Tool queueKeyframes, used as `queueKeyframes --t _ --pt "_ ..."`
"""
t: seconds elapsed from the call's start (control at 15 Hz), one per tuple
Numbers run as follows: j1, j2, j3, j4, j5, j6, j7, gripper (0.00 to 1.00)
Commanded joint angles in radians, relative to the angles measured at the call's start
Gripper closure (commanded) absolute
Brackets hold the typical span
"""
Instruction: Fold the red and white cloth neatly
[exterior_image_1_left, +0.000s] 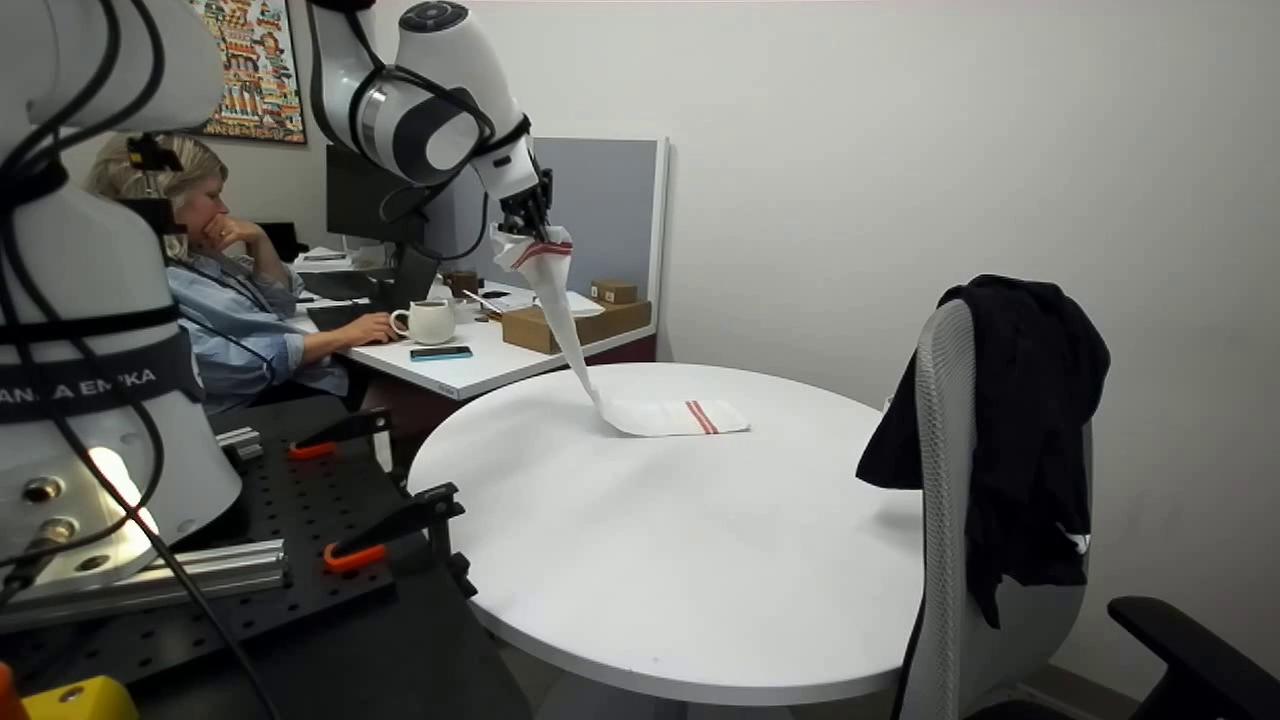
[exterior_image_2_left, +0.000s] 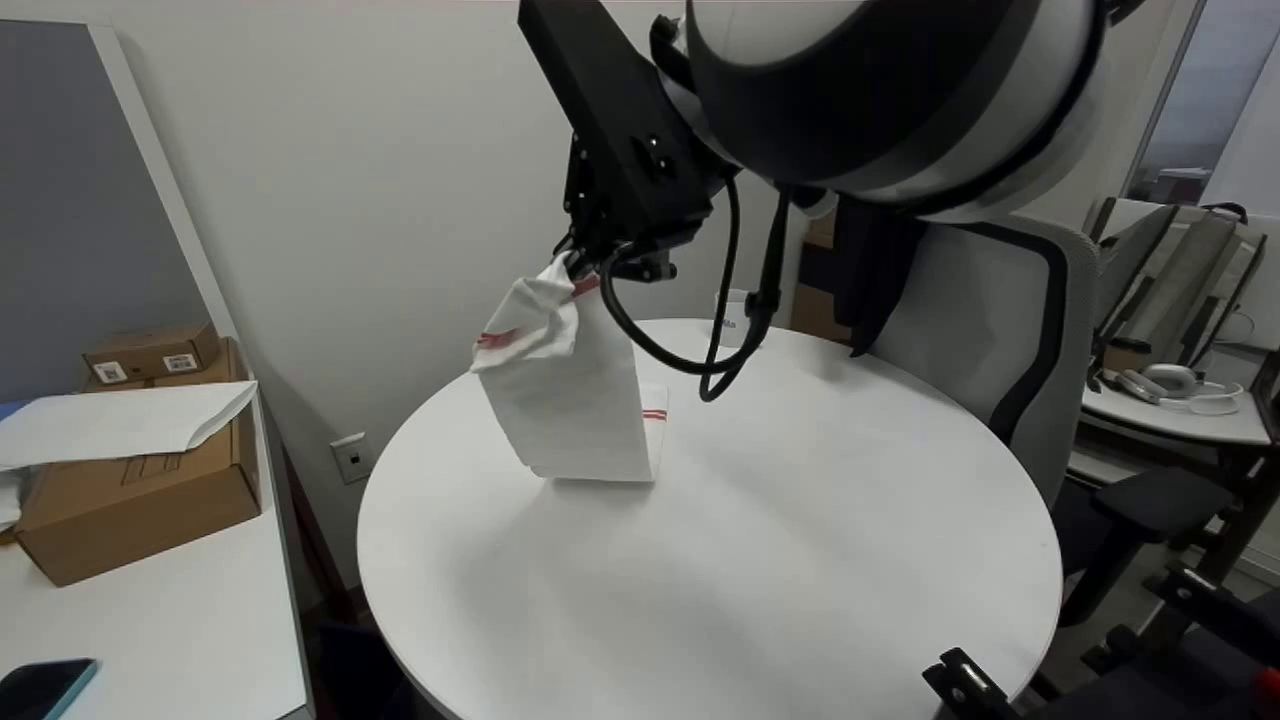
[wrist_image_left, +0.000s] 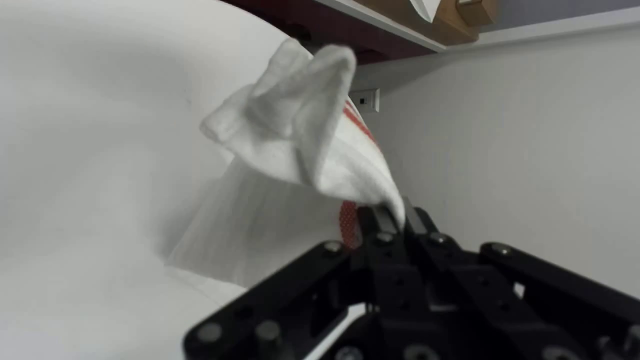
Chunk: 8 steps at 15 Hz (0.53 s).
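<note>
The white cloth with red stripes hangs from my gripper over the round white table. Its lower end lies flat on the table near the far edge, with a red double stripe across it. In an exterior view the cloth hangs as a broad sheet, and its top corner flops over in a crumpled fold. In the wrist view the gripper is shut with a pinched edge of the cloth between its fingertips. The fingertips are partly hidden by cloth in an exterior view.
The round table stands by the wall. A white cup is near its edge. A chair with a dark jacket stands beside it. A desk with a mug, boxes and a seated person adjoins.
</note>
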Motion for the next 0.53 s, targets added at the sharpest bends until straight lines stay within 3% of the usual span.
queueKeyframes --t 0.0,0.27,0.47 --pt "-0.141 -0.053 0.093 -0.005 0.007 -0.010 0.070 0.99" --pt "-0.302 -0.045 0.202 -0.001 -0.029 -0.009 0.050 0.99" --pt "-0.426 -0.051 0.320 -0.004 -0.054 0.014 0.024 0.99"
